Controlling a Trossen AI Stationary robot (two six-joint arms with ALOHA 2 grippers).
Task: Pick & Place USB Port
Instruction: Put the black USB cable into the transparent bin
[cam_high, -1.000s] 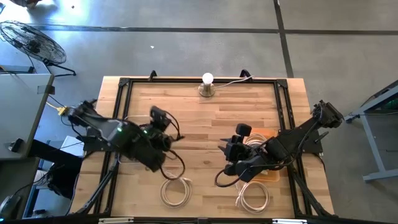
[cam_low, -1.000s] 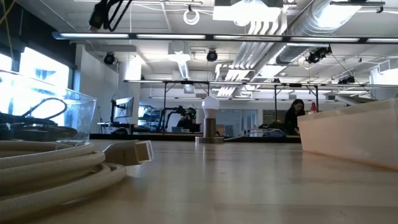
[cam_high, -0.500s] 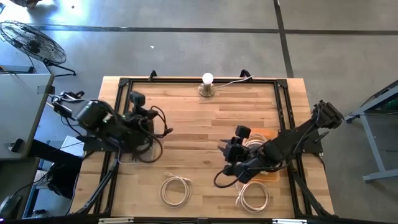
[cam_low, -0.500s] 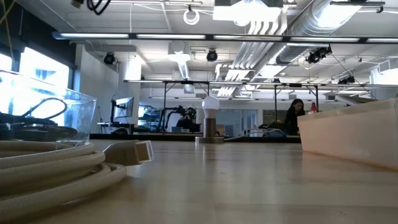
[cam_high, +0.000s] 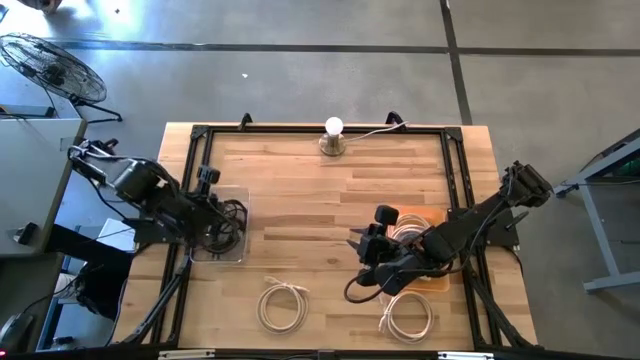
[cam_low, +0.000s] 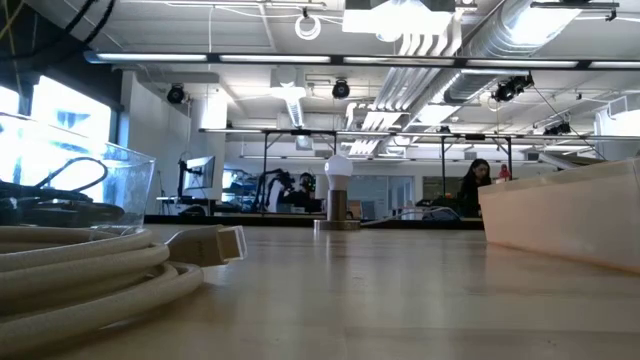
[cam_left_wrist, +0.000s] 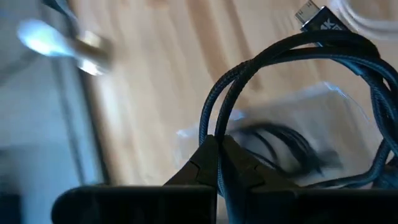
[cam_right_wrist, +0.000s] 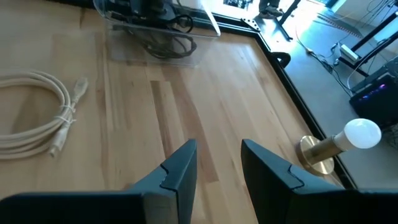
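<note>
Your left gripper (cam_left_wrist: 217, 163) is clamped on the black cable (cam_left_wrist: 249, 74), directly above the clear tray (cam_high: 222, 226). The loops hang loose: release off-centre and they spill over the tray rim. Beyond the tray, your right gripper (cam_right_wrist: 216, 163) waits with fingers apart, near the orange bin (cam_high: 432, 216).

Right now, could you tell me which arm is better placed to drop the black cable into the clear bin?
Left. Its claw is shut on the black cable over the clear bin; the right claw is open, empty and mid-table.
</note>
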